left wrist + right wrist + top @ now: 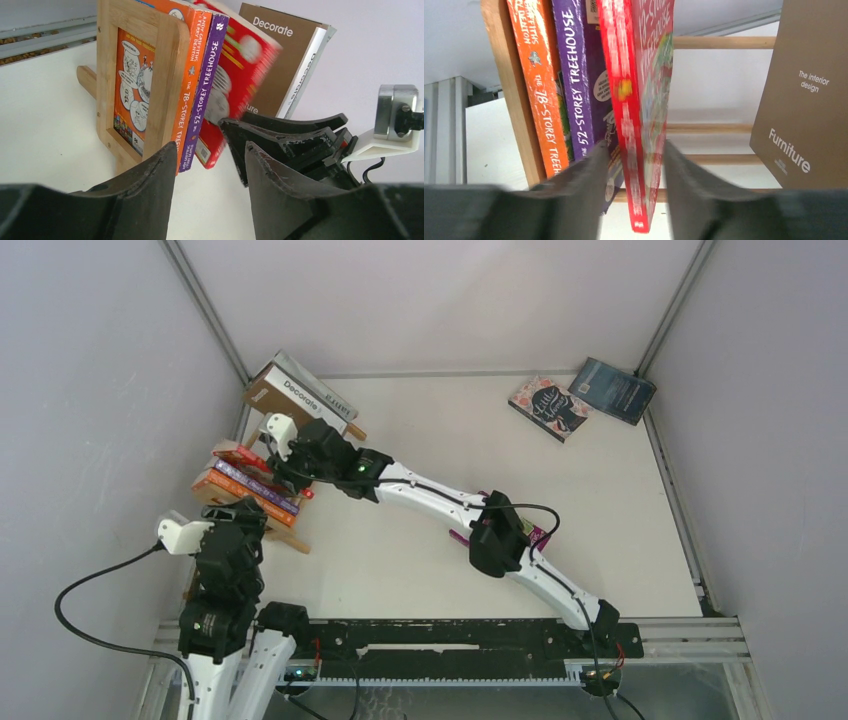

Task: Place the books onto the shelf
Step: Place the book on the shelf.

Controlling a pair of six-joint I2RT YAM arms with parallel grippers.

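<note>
The right gripper (634,146) reached across to the shelf (509,100) at the left side of the tabletop (600,520). Its jaws straddled the lower edge of a red book (639,100), which stood upright on the shelf just beside a purple book (579,75) and an orange book (536,85). A brown book (809,90) leaned further along, with a gap between. The red book looked blurred, and it could not be told whether the jaws pinched it or had let go.

The step in hand seemed to be setting this red book in place. The next move likely called for freeing it and backing away without tipping the row.

The left gripper (209,147) hovered near the shelf's end, jaws moderately apart and holding nothing. Two more books (548,407) lay at the far right corner.
</note>
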